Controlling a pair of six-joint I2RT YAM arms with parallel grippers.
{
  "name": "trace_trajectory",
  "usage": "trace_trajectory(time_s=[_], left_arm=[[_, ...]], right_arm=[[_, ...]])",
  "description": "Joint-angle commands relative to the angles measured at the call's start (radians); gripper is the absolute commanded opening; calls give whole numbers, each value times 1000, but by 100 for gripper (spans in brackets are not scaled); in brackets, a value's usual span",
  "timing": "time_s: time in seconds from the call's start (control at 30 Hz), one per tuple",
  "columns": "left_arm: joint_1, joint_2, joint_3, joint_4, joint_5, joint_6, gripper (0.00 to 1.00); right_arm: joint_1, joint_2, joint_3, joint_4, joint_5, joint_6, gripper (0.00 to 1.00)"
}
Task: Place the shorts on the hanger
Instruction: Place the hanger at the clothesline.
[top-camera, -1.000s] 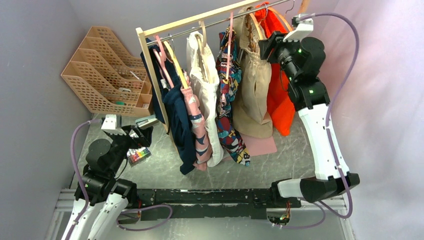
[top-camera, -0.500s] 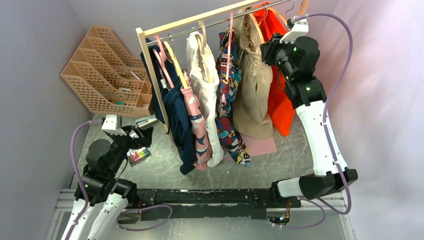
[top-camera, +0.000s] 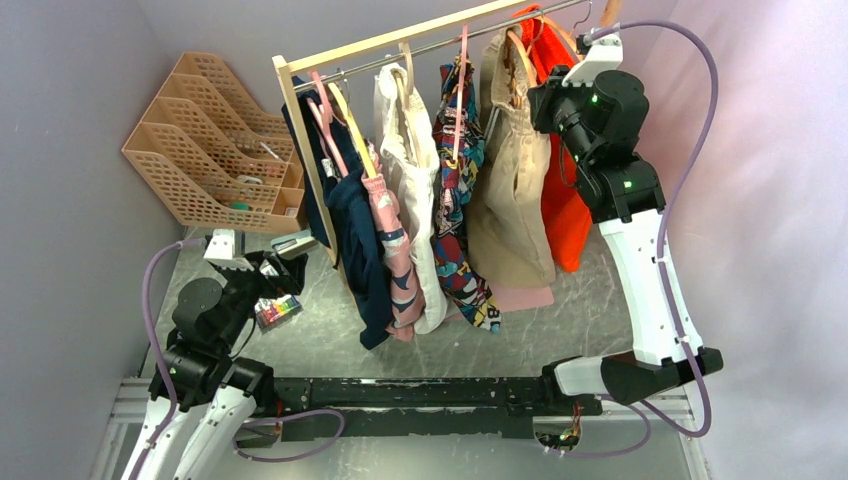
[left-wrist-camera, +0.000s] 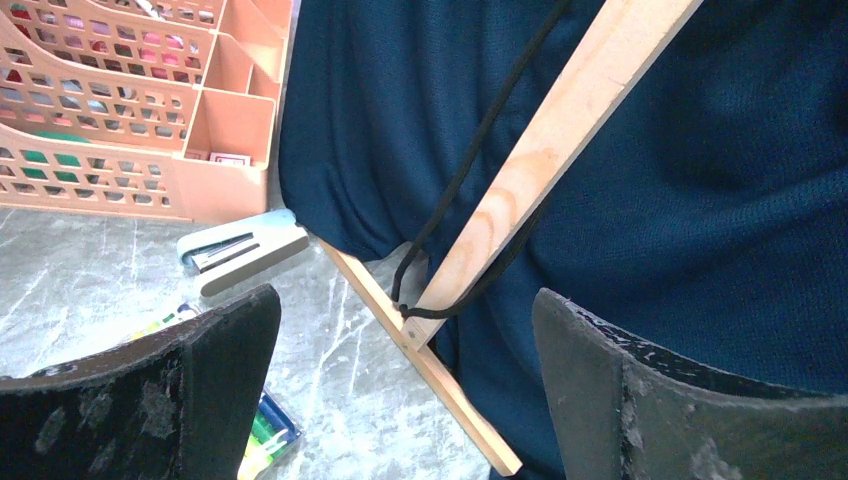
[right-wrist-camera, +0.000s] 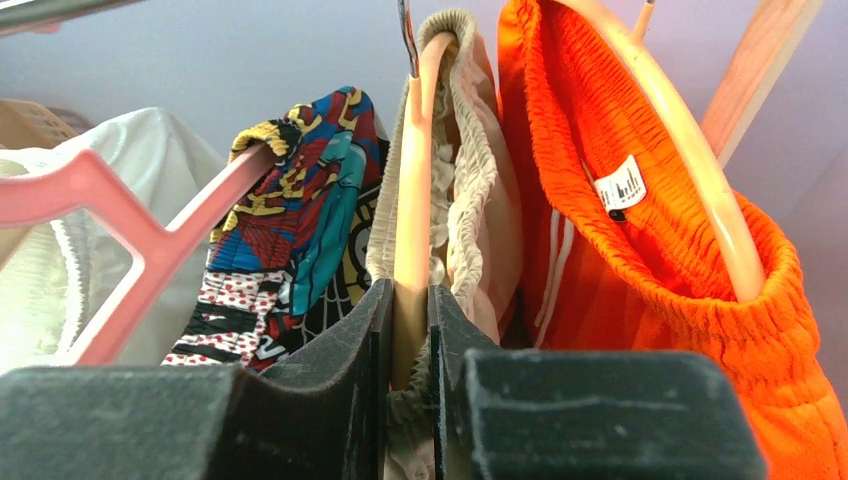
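Rack (top-camera: 350, 46): right end effector (right-wrist-camera: 410, 300) pinches hanger (right-wrist-camera: 412, 150) inside shorts (right-wrist-camera: 470, 180); left end effector (left-wrist-camera: 405, 300) wide open.

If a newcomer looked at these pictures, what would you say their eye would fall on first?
Probably the bright orange shorts hanging at the right end of the clothes rack, the loudest colour in view. Right beside them, the right gripper is shut on the hanger inside the gathered waistband of the beige shorts. Low on the left, the left gripper hangs wide open by the rack's wooden post.
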Motion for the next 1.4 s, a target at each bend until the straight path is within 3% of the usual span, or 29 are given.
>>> trace_trajectory(time_s=[0.0, 0.73, 1.03, 1.1, 1.27, 1.37], left_arm=[[-7, 10, 0, 26, 12, 8, 100], [-7, 40, 1, 25, 3, 8, 100], [-7, 43, 1, 25, 0, 6, 100], [-8, 47, 1, 24, 0, 6, 100], [-8, 52, 3, 24, -1, 7, 100], [-8, 50, 3, 24, -1, 5, 100]], right_arm=[[19, -6, 74, -21, 40, -18, 1], [70, 59, 276, -126, 19, 22, 0], [76, 39, 154, -144, 58, 0, 1], [76, 28, 137, -146, 60, 1, 6], [77, -9, 109, -146, 67, 2, 32], [76, -27, 95, -145, 71, 3, 40]])
